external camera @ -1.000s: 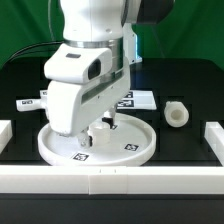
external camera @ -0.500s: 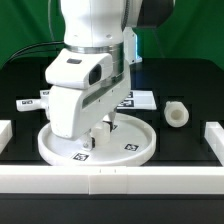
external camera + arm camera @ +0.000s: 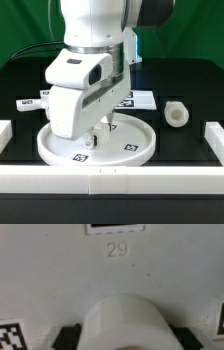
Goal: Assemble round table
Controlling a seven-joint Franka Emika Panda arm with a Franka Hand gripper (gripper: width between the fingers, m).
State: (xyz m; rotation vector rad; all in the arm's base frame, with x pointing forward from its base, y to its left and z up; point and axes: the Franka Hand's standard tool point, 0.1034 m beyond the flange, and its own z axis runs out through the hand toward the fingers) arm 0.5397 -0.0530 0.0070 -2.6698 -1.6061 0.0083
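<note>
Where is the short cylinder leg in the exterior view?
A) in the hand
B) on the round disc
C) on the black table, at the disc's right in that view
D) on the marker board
C: the short cylinder leg rests on the black table, apart from the round disc.

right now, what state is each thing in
round disc: flat on the table, rim up
cylinder leg: loose on the table, apart from the disc
cross-shaped piece: on the table, partly hidden by the arm
gripper: down at the disc's centre, pads either side of a white stub; grip unclear
</note>
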